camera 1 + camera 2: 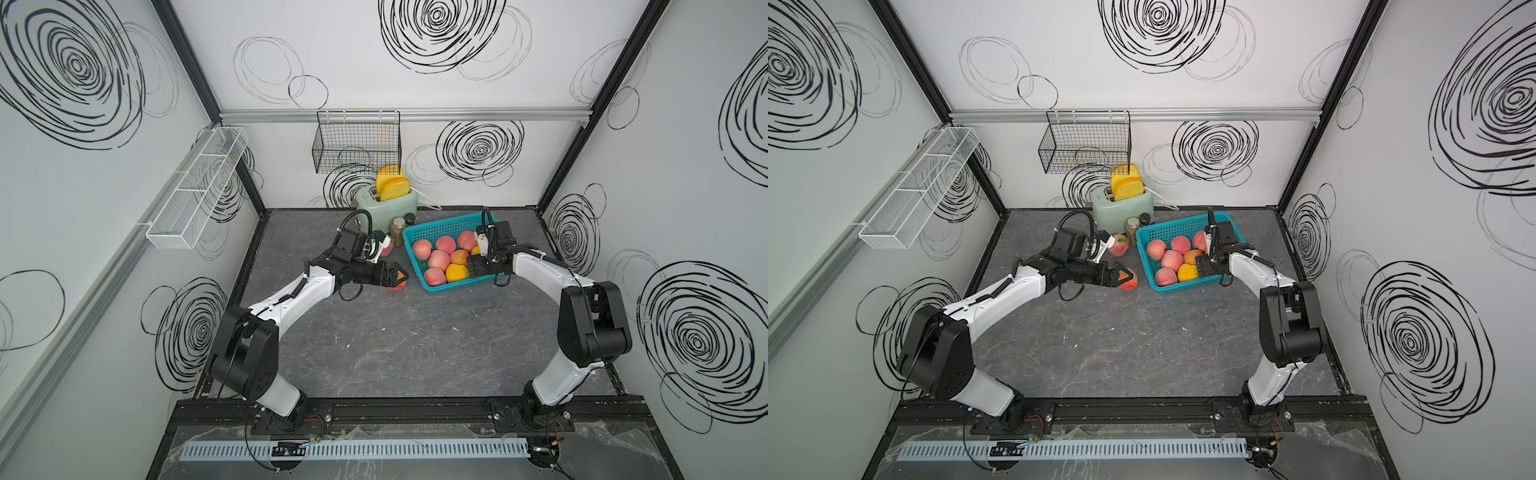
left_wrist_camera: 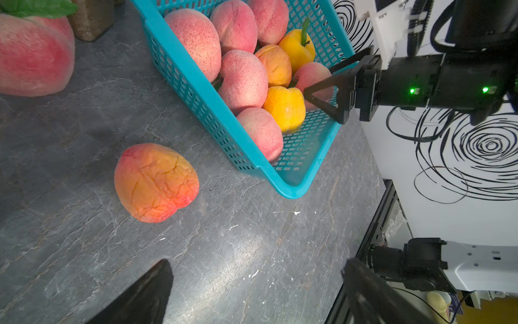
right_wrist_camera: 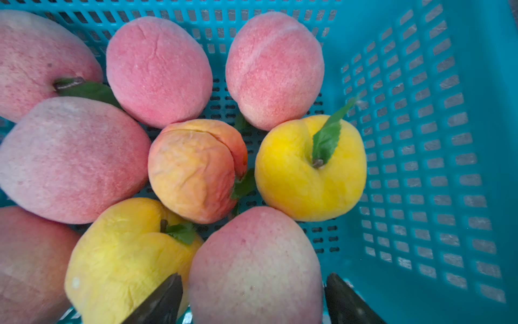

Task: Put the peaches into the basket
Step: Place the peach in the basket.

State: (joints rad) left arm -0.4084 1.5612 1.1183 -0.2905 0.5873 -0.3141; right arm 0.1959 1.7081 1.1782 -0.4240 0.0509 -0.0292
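Since the orange-red peach sat on the table right below and a bit ahead of my left gripper, whose jaws were spread wide and empty, that arm was clearly the nearer one. The peach lay just beside the basket, not touching it. My right gripper hung over the basket, jaws parted around a pink peach lying inside. A leafy peach waited near the toaster.
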